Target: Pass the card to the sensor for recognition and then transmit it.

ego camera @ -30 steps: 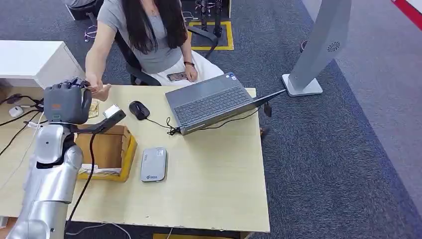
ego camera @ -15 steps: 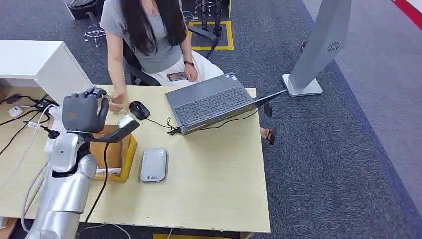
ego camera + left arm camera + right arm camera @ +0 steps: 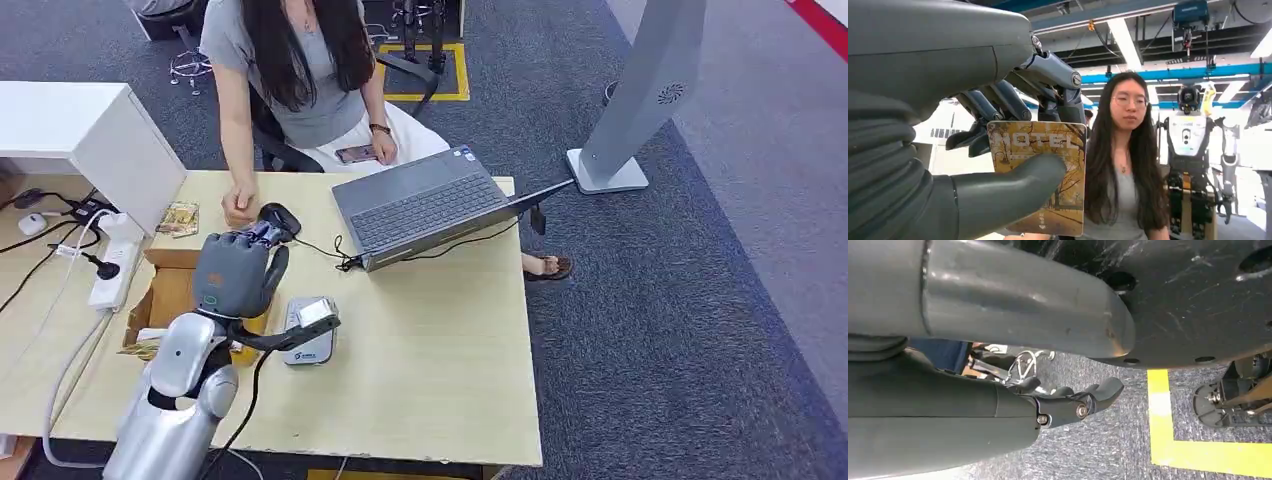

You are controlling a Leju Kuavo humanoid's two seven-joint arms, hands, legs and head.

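the card (image 3: 1040,175) is pinched upright in the left hand (image 3: 233,272), the thumb pressed on its printed face and the dark fingers (image 3: 998,102) closed behind it; the word "hotel" can be read on it in the left wrist view. in the head view the left hand is raised over the near-left part of the counter (image 3: 440,360), above the gap between the box (image 3: 165,295) and the grey sensor (image 3: 312,345), which lies flat just right of the box. a mouse (image 3: 280,217) and a laptop (image 3: 425,205) are seen farther back, and a person (image 3: 300,75) is seated at the far edge. the right hand (image 3: 1070,402) is seen above the floor, fingers apart and curved, with nothing held.
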